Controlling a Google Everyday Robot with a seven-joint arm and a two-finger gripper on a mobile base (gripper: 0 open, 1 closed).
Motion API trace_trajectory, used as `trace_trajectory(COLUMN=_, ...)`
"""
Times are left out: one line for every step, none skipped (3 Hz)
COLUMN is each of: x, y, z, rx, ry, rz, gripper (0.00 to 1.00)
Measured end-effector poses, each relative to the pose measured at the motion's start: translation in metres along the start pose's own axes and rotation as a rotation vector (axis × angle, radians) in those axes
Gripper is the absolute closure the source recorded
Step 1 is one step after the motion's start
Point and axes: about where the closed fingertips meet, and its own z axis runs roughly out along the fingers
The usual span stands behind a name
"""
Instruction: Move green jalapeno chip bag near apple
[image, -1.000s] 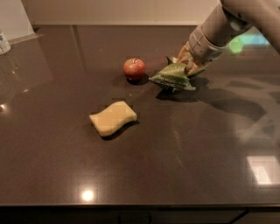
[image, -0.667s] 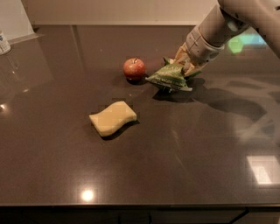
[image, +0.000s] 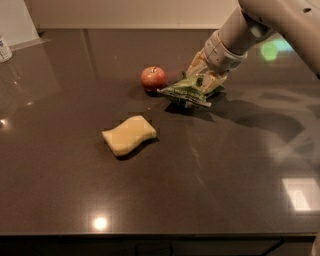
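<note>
You have the gripper (image: 204, 82) opening at the right end of the chip bag (image: 184, 93), so the bag sticks out to the left of the gripper, low over the dark table (image: 225, 190). The apple (image: 153, 78) sits just beside the bag's left tip. The yellow sponge (image: 129, 135) lies well apart, to the lower left of the gripper.

— From where does the single view look?
— From high over the near edge of the dark countertop (image: 210, 190), tilted down and facing the far wall (image: 125, 12).
— How near?
— Middling; most of the counter fits. The arm (image: 260, 25) comes in from the upper right corner, and the gripper (image: 204, 82) sits right of centre in the upper half, opening at the green jalapeno chip bag (image: 186, 93).
</note>
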Motion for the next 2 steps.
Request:
trace_trajectory(x=-0.0002, y=0.0002, z=0.0018, rx=-0.002, ry=-0.001, rz=-0.002, gripper=0.00)
trace_trajectory(x=-0.0003, y=0.0002, z=0.0019, rx=-0.003, ry=-0.001, rz=-0.002, gripper=0.00)
